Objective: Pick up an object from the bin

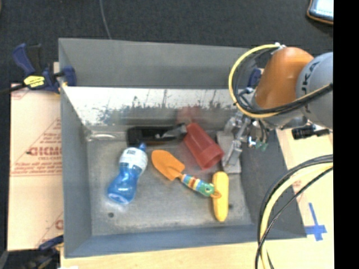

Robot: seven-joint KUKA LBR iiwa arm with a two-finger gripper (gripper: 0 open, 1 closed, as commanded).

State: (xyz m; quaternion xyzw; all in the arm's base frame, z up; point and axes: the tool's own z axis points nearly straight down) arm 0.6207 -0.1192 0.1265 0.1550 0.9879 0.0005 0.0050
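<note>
The gripper (234, 147) crowds the bin's (151, 66) 3 o'clock wall beside a red cup (202, 145), jaws unreadable. Bare floor (162, 206) lies at 6 o'clock.

markings in and over the bin

on the arm (317, 74), grey link beside the orange cover: dark block lettering, running up along the link. read one capital, seemingly a k; next letter cut at the edge, not made out.

on the plastic bottle (124, 179), lying left of centre on the bin floor: white label (133, 161) wrapped just below the cap, with faint bluish print. too small to read; no word, brand or number made out.

on the small device (323, 5) outside the bin, far corner, on the dark floor: pale lit screen, with marks too blurred to read.

elsewhere among the loose things: nothing legible.
</note>
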